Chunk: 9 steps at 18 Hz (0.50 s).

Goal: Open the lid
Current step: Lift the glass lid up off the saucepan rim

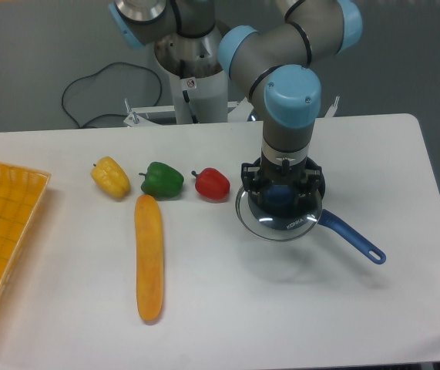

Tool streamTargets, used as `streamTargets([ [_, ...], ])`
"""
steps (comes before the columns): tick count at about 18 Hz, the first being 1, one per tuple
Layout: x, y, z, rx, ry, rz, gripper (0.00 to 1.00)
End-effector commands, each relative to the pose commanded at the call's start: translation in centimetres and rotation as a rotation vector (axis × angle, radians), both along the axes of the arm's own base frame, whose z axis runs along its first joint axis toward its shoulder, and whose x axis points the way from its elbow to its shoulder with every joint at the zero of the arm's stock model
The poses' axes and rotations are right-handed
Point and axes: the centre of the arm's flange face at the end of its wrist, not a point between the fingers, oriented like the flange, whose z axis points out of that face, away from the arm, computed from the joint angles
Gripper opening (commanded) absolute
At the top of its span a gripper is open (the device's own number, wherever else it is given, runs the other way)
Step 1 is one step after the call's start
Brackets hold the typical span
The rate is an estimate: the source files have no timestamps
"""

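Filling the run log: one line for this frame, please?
phase: at lid knob | gripper: over lid, holding it | lid: held above saucepan | lifted: yes | nearby: red pepper

Clear glossy glass lid (270,223), matt white table (281,308), shiny plastic-looking peppers (162,179).

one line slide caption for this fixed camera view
UR5e pincer closed around the knob of the glass lid held above a blue saucepan, peppers alongside.

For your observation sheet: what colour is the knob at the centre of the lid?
Dark blue: the knob on the lid, seen in the fixed camera view.
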Motion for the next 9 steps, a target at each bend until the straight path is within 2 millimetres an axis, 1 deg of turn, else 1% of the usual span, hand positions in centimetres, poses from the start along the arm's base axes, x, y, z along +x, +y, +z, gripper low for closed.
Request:
streamTargets([
  [4,0.0,0.5,0.3,0.005,0.008,-0.008,0.63],
  [6,0.7,0.9,0.0,0.000,0.000,-0.020,0.63],
  [7,0.7,1.0,-0.1,0.000,0.000,-0.020,0.63],
  [9,0.9,1.4,0.2,0.003,0.005,-0.029,0.63],
])
